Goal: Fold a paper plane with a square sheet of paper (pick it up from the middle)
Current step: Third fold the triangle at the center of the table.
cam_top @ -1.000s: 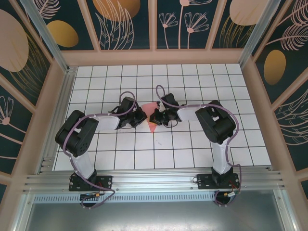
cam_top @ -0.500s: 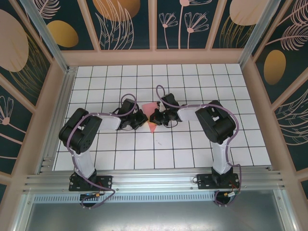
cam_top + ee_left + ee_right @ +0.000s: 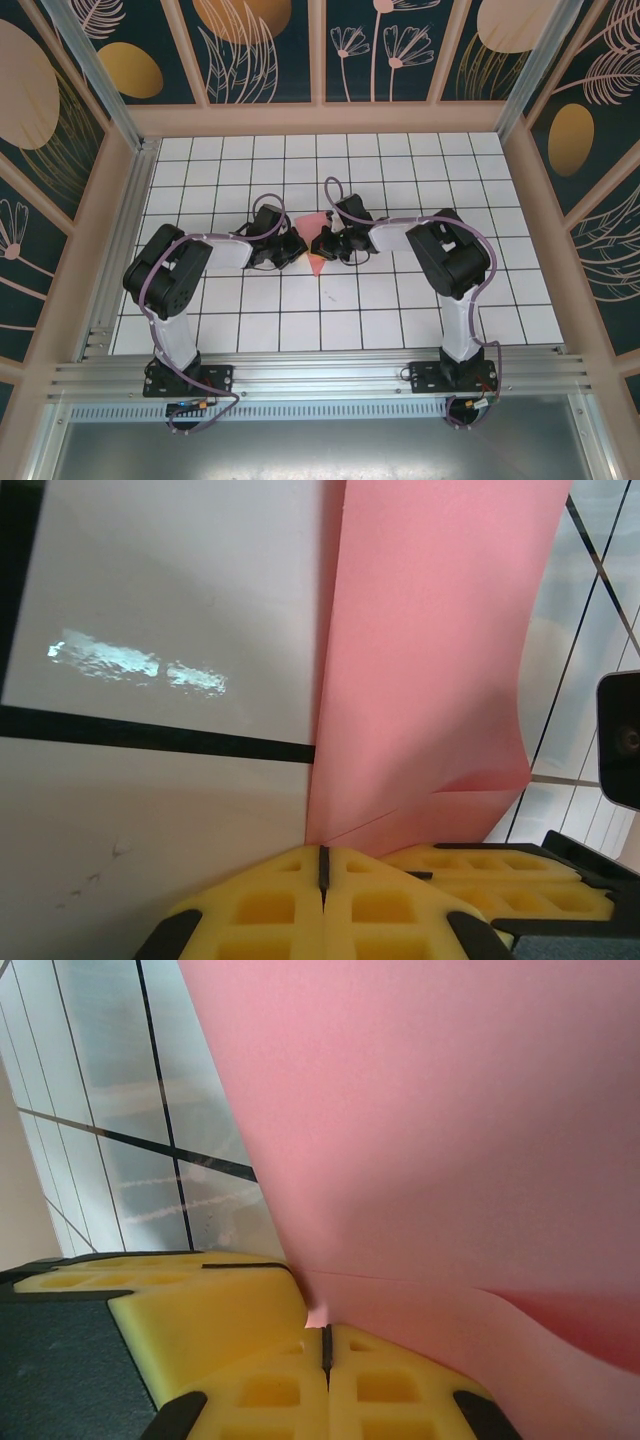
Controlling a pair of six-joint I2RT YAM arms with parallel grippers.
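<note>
The pink sheet of paper (image 3: 316, 262) is folded, with a point toward the near side, and sits between the two grippers at the table's middle. My left gripper (image 3: 299, 246) is shut, and its yellow pads (image 3: 260, 900) pinch the paper's (image 3: 430, 660) lower edge at a crease. My right gripper (image 3: 320, 243) is shut too, its pads (image 3: 400, 1385) closed on a small tab of the paper (image 3: 430, 1110), which rises and curves away above them. The two grippers stand tip to tip, almost touching. The part of the paper under the fingers is hidden.
A white table (image 3: 400, 300) with a black grid is enclosed by wooden walls (image 3: 320, 118) at the back and sides. A metal rail (image 3: 320, 378) runs along the near edge by the arm bases. Open tiles lie all round the grippers.
The left arm's elbow has shifted slightly to the right. Both grippers and the paper stay in the same place, still shut.
</note>
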